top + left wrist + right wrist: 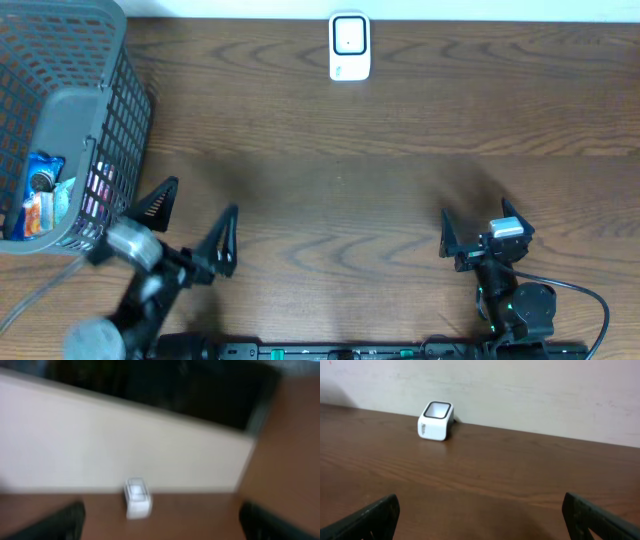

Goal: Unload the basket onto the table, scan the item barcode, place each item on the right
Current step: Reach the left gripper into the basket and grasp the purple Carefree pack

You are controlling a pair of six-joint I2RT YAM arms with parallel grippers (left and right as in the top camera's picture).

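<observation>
Left tool (200, 198): spread wide with nothing between its fingers. It sits at about 7 o'clock in the overhead view, just beside the near right corner of the basket.
Right tool (476, 212): spread wide and empty, at about 5 o'clock, over bare counter.
Basket (112, 105): grey plastic mesh, at about 10 o'clock, partly cut off by the picture's edge.
Packets (45, 195): blue and orange wrappers lying inside the basket against its near wall. No barcode can be made out on them.
Scanner (349, 46): a small white box with a dark-rimmed window, at 12 o'clock on the far edge of the counter, well apart from both tools.
Counter (400, 130): dark brown wood grain, with a pale wall (520, 390) behind the scanner.
Left wrist view: blurred, so only the scanner's white shape and two dark fingers at the lower corners can be made out.
</observation>
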